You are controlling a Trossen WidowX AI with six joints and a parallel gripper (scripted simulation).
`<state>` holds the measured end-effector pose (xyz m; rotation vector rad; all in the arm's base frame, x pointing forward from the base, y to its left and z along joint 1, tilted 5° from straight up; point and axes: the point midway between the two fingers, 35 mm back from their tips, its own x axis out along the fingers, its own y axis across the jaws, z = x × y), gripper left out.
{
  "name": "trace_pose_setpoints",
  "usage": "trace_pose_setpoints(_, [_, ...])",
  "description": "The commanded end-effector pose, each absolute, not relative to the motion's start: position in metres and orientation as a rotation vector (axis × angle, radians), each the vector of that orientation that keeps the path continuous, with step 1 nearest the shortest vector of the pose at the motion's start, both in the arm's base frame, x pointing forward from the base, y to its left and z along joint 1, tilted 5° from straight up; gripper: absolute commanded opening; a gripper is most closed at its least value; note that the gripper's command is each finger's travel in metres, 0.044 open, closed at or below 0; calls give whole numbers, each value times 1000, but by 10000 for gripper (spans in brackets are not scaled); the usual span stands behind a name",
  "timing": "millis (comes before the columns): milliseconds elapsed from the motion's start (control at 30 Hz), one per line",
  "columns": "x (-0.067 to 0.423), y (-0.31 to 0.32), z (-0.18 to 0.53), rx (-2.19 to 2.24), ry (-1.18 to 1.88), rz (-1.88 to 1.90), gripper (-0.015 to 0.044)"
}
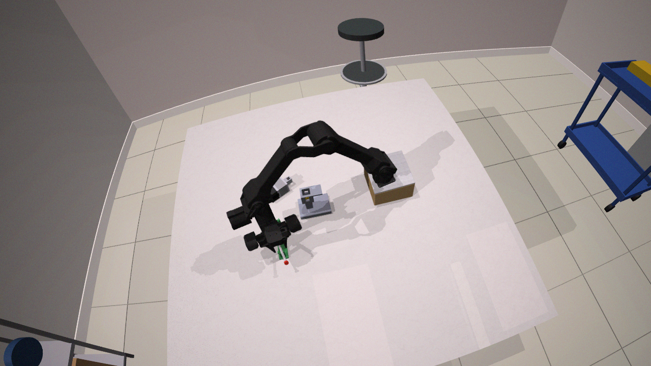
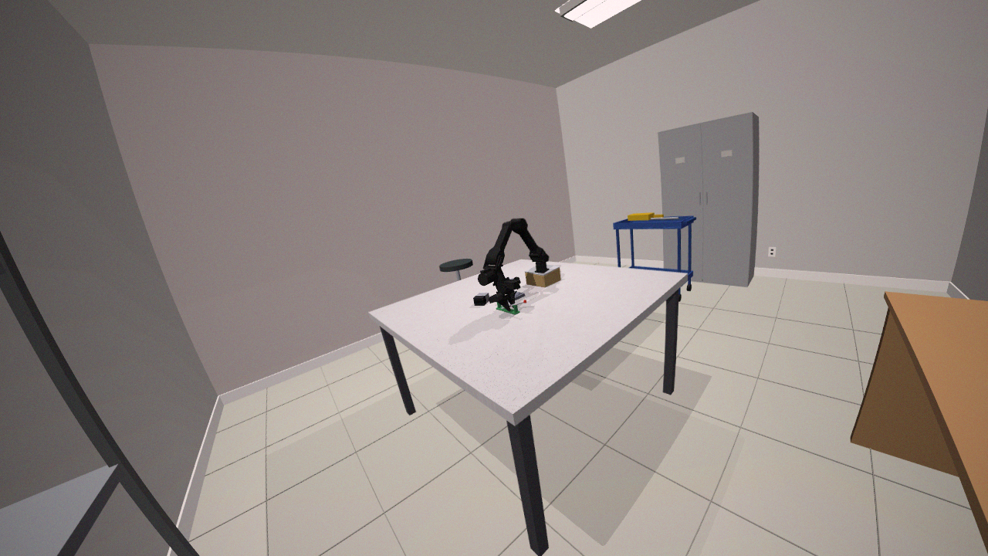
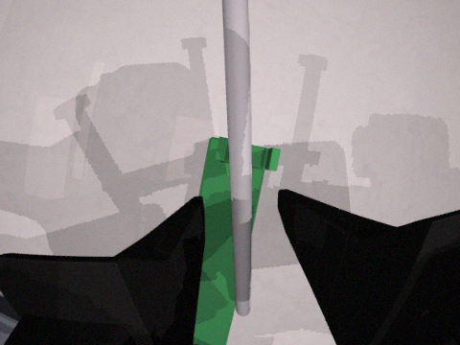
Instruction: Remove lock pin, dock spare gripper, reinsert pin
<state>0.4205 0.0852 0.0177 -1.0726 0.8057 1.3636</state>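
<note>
The lock pin (image 1: 286, 262) (image 2: 525, 301) (image 3: 240, 120) has a grey shaft and a red head. It lies along the top of a green stand (image 1: 280, 256) (image 2: 509, 311) (image 3: 216, 240); its head is outside the wrist view. My gripper (image 1: 280, 249) (image 2: 509, 307) (image 3: 241, 201) is part open above the stand, with the shaft between its fingers and a gap on each side. The grey mount (image 1: 322, 208) stands apart, with a square opening in its upper plate and no pin visible through it. The spare gripper (image 1: 282, 185) (image 2: 481, 299) lies on the table, partly hidden by my arm in the top view.
My arm's base stands on a wooden block (image 1: 394, 195) (image 2: 543, 278) right of the mount in the top view. The arm arches over the table (image 1: 409, 296) (image 2: 553, 345). A stool (image 1: 360, 28) (image 2: 455, 264) and a blue cart (image 1: 610, 154) (image 2: 654, 224) stand beyond the table.
</note>
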Motion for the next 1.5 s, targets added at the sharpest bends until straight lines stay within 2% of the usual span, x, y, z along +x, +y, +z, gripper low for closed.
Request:
trace_pose_setpoints(0, [419, 86, 14, -1065, 810, 1370, 180])
trace_pose_setpoints(233, [419, 86, 14, -1065, 810, 1370, 180])
trace_pose_setpoints(433, [419, 86, 14, -1065, 810, 1370, 23])
trace_pose_setpoints(533, [419, 86, 14, -1065, 810, 1370, 3])
trace_pose_setpoints(1467, [406, 83, 37, -1040, 852, 1397, 0])
